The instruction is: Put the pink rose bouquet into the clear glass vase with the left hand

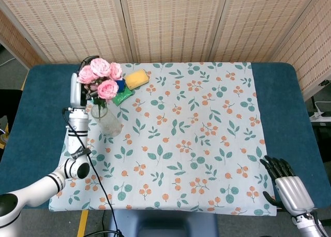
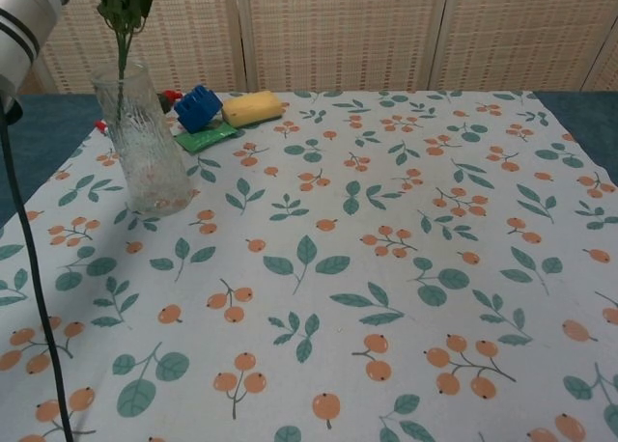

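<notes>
The pink rose bouquet [image 1: 101, 76] hangs upright over the clear glass vase [image 1: 107, 119] at the table's back left. My left hand [image 1: 83, 87] grips the bouquet just under the blooms, mostly hidden behind them. In the chest view the green stem [image 2: 121, 70] runs down through the mouth of the vase [image 2: 145, 148] and its lower part is inside the glass. The left forearm [image 2: 24, 17] shows at the top left corner there. My right hand [image 1: 289, 188] lies at the table's front right corner, fingers apart and holding nothing.
Behind the vase lie a blue toy [image 2: 198, 107], a green packet [image 2: 208, 137] and a yellow sponge [image 2: 251, 107]. A floral cloth [image 1: 207, 144] covers the table. A black cable [image 2: 34, 268] hangs down the left side from my left arm.
</notes>
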You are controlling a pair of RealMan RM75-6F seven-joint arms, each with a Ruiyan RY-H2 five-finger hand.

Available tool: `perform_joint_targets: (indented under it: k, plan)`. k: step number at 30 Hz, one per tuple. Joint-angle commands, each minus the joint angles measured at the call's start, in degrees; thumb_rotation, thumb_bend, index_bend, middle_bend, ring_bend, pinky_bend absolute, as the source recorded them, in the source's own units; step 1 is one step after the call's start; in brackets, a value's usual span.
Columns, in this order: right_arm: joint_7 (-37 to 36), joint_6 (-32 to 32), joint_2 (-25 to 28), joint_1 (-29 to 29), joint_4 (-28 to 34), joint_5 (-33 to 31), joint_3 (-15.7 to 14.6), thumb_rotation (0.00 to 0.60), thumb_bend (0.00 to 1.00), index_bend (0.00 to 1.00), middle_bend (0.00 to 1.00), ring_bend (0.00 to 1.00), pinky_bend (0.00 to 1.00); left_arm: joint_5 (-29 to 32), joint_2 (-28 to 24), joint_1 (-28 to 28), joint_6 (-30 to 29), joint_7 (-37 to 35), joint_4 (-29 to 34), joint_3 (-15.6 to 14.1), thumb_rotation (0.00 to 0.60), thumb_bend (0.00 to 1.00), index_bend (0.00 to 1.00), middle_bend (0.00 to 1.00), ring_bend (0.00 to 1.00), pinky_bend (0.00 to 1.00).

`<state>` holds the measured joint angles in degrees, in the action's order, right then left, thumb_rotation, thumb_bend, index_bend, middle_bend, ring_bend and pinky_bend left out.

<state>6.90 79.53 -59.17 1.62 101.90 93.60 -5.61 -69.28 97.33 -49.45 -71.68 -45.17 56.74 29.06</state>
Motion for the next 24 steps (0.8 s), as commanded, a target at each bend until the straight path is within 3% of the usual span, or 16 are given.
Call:
perform_joint_targets:
  k: [1, 9, 17, 24]
  plan:
    - [-0.16, 0.24, 0.07, -0.08, 0.04, 0.27, -0.11, 0.600, 0.21, 0.00, 0.00, 0.00, 0.00, -1.98, 0.38, 2.20, -0.56, 0.26, 1.09, -2.99, 0.600, 0.39, 0.00, 0.12, 0.01, 0.09]
    - [-0.83, 1.01, 0.50, -0.35, 0.24, 1.80, -0.74, 0.600, 0.21, 0.00, 0.00, 0.00, 0.00, -4.02, -0.08, 5.92, -1.24, 1.67, 4.05, -7.20, 0.600, 0.36, 0.00, 0.00, 0.00, 0.08]
    - [-1.93, 1.81, 1.04, -0.55, 0.20, 3.07, -1.16, 0.600, 0.21, 0.00, 0.00, 0.00, 0.00, -5.80, -2.39, 9.18, -2.31, 4.77, 9.46, -9.98, 0.600, 0.34, 0.00, 0.00, 0.00, 0.07]
    - [-2.62, 2.35, 1.35, -0.68, 0.17, 3.94, -1.42, 0.600, 0.21, 0.00, 0.00, 0.00, 0.00, -5.80, -6.00, 11.25, -2.35, 8.73, 14.93, -10.49, 0.600, 0.33, 0.00, 0.00, 0.00, 0.06]
